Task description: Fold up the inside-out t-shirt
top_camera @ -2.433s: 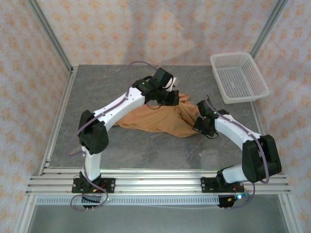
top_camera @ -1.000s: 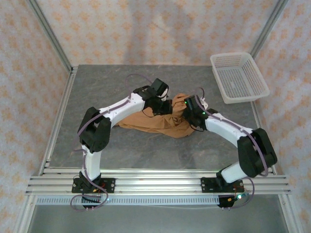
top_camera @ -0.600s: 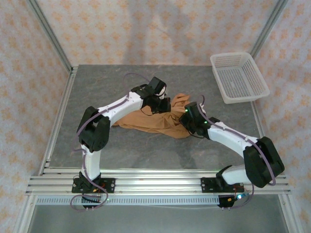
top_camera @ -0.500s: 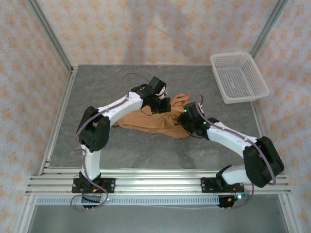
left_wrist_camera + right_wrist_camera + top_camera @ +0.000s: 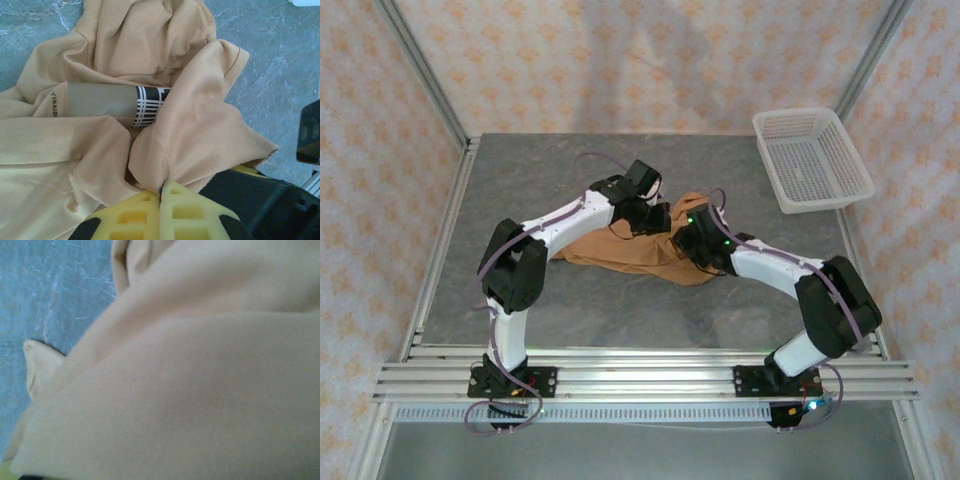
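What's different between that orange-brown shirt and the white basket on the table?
The t-shirt is soft tan cloth, crumpled in a heap; the basket is stiff white lattice with a neat rectangular shape. The t-shirt lies mid-table, pinched by the left gripper; the basket sits at the far right corner, with nothing touching it. Both rest on the grey table.

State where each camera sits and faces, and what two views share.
Top external: above and behind the bases, looking down on the table, both arms, the t-shirt and a basket.
Left wrist: on the left arm, looking down past the left gripper, shut on t-shirt cloth.
Right wrist: on the right arm, close against cloth, table at upper left.
Shared: both wrist views show t-shirt and grey table.
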{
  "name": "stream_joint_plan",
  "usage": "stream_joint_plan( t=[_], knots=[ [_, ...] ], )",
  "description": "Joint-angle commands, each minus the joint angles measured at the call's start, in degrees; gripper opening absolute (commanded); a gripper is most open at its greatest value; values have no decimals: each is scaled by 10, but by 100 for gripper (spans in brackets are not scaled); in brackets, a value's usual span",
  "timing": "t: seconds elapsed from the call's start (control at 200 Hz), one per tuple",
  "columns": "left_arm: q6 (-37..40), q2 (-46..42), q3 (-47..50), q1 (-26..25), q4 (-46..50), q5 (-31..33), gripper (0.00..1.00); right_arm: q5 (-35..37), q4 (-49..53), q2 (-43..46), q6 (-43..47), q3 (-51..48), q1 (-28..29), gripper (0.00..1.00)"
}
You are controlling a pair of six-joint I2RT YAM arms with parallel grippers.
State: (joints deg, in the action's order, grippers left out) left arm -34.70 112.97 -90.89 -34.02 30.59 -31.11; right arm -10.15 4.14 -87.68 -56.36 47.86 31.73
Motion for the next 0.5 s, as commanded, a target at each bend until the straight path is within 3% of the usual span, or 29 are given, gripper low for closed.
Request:
stream_joint_plan(
  t=[0.0,0.31,0.385,0.495],
  knots=[
    [-4,-23,11,1,-8,-4,0,12,-5,7,5,14,1,33],
    [-2,-29,12,3,-7,-4,0,21,-7,-60,13,46,1,36],
    [-3,-29,12,4,-8,-5,0,27,-8,-76,11,55,1,28],
    [-4,-30,12,7,-9,-8,0,30,0,-68,17,60,0,6]
  ],
)
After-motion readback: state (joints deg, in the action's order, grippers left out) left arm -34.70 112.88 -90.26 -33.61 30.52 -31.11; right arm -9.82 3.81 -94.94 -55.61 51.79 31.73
